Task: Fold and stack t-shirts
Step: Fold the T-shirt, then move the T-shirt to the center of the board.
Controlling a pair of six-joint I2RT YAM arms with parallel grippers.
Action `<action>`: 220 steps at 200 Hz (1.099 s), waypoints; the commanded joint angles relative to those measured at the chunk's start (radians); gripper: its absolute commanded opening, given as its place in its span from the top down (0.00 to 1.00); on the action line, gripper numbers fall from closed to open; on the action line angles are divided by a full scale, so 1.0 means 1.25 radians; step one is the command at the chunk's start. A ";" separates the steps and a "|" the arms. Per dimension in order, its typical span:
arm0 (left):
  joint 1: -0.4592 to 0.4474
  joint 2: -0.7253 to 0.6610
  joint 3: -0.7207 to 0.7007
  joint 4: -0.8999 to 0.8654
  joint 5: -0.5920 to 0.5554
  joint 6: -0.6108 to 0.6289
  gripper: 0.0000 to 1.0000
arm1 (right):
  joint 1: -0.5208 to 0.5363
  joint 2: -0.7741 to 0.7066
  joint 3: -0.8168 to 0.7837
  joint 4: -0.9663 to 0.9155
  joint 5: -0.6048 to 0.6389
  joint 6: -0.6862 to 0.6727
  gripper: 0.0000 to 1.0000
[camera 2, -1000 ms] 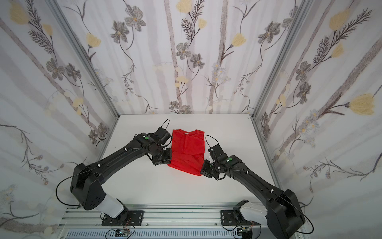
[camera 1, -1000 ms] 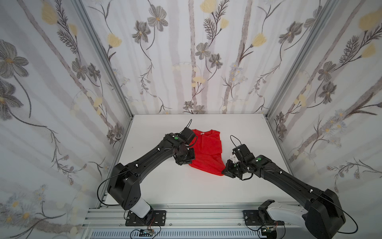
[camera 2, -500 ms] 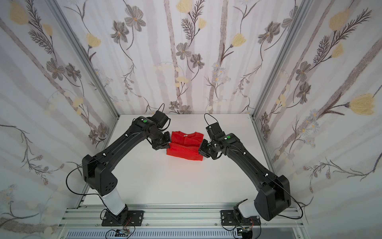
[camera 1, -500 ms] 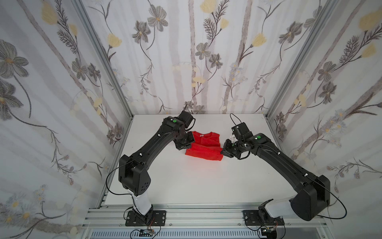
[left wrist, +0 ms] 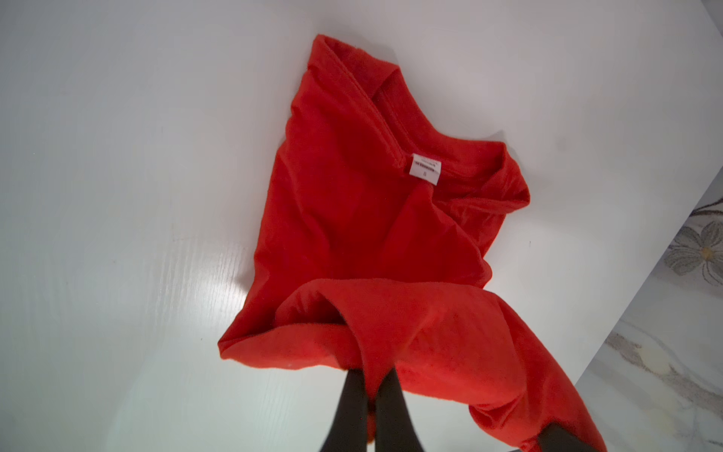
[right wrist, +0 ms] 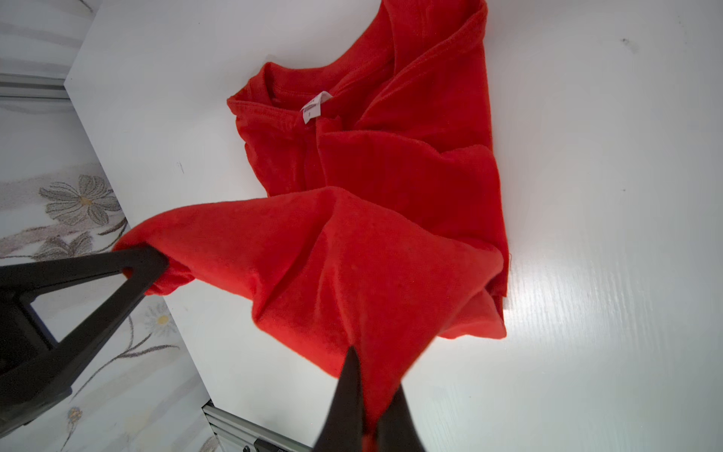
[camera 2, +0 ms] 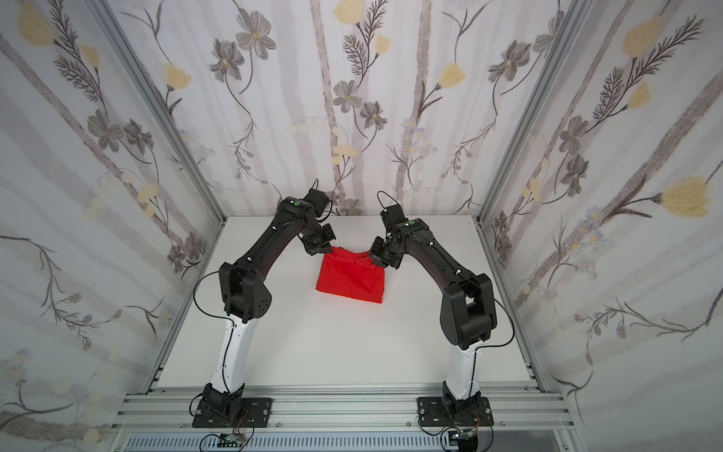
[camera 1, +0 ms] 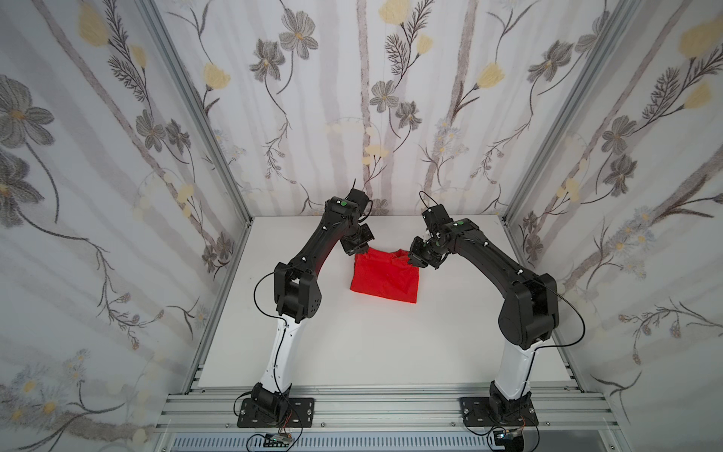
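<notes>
- Left fingers [left wrist: 350, 407]: pressed together, a pinch of red cloth caught between the tips. I read this as a firm hold on one corner of the t-shirt [left wrist: 352, 203].
- Right fingers [right wrist: 346, 395]: likewise closed, red cloth gripped between the tips. They have the opposite corner of the same edge.
- Front rail [camera 1: 371, 407]: aluminium, nearest the camera head in both top views. Both arm bases are bolted to it, well apart.
- Bench [camera 1: 352, 344]: white and flat. It carries the shirt on its rear half, about midway between the two arms.
- T-shirt, near edge: one bright red garment, doubled over on itself. The folded edge lies flat on the bench, facing the rail.
- T-shirt, far edge: the upper layer is held up off the lower one. It spans from the left fingers to the right fingers, with creases running in from both grips.
- Collar [right wrist: 281, 84]: part of the lower layer, resting on the bench just beyond the raised edge and not covered by it.
- Neck label [left wrist: 425, 169]: small and white, inside the collar. It shows in both wrist views, but the print is too small for me to read.
- Walls [camera 1: 352, 98]: pale floral pattern, closing in the bench at the back and on both sides, with metal posts at the rear corners.
</notes>
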 commanded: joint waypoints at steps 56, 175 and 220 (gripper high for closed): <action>0.048 0.177 0.105 0.102 0.101 -0.028 1.00 | -0.049 0.213 0.188 -0.007 -0.069 -0.028 1.00; 0.064 0.121 0.221 0.154 -0.161 -0.013 0.24 | -0.099 0.318 0.417 -0.006 -0.021 -0.068 0.36; 0.053 0.064 0.104 0.165 0.101 0.081 0.50 | -0.061 0.276 0.394 -0.011 -0.150 -0.207 0.50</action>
